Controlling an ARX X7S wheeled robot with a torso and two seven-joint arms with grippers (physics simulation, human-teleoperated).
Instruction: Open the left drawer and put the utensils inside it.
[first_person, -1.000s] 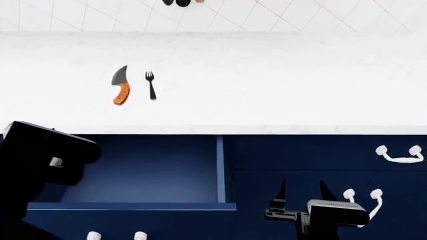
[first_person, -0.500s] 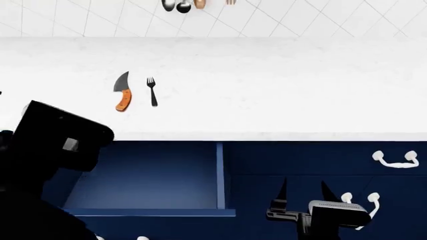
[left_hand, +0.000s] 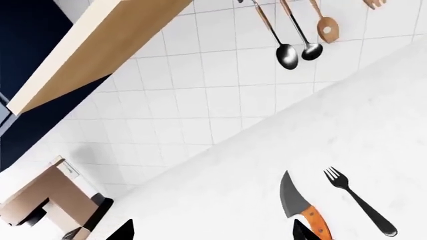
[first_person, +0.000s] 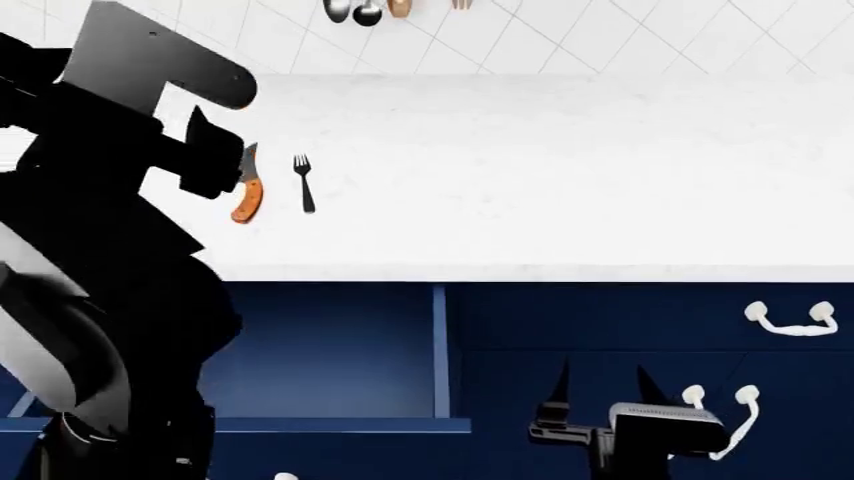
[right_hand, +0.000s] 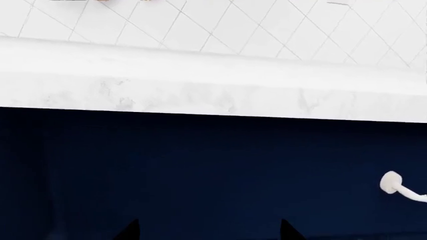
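The left drawer (first_person: 334, 345) stands pulled out below the counter, its blue inside bare. On the white counter lie the utensils: an orange-handled knife (first_person: 244, 198) (left_hand: 299, 202) and, beside it, a slim black fork (first_person: 304, 182) (left_hand: 357, 200). My left gripper (first_person: 220, 165) (left_hand: 213, 232) hovers open over the counter just left of the knife, one fingertip (left_hand: 301, 231) close to the handle and part of the blade hidden behind it. My right gripper (first_person: 603, 380) (right_hand: 210, 230) is open and holds nothing, low down in front of the navy cabinet fronts right of the drawer.
Ladles and wooden spoons (first_person: 363, 10) (left_hand: 297, 50) hang on the tiled wall. A wooden shelf (left_hand: 100, 45) juts out above. White handles show on the right drawer (first_person: 795, 318) (right_hand: 400, 187) and the cabinet doors (first_person: 721, 400). My left arm (first_person: 94, 300) covers the drawer's left side.
My left arm has risen from in front of the open drawer to above the counter, beside the knife. The right arm has stayed put.
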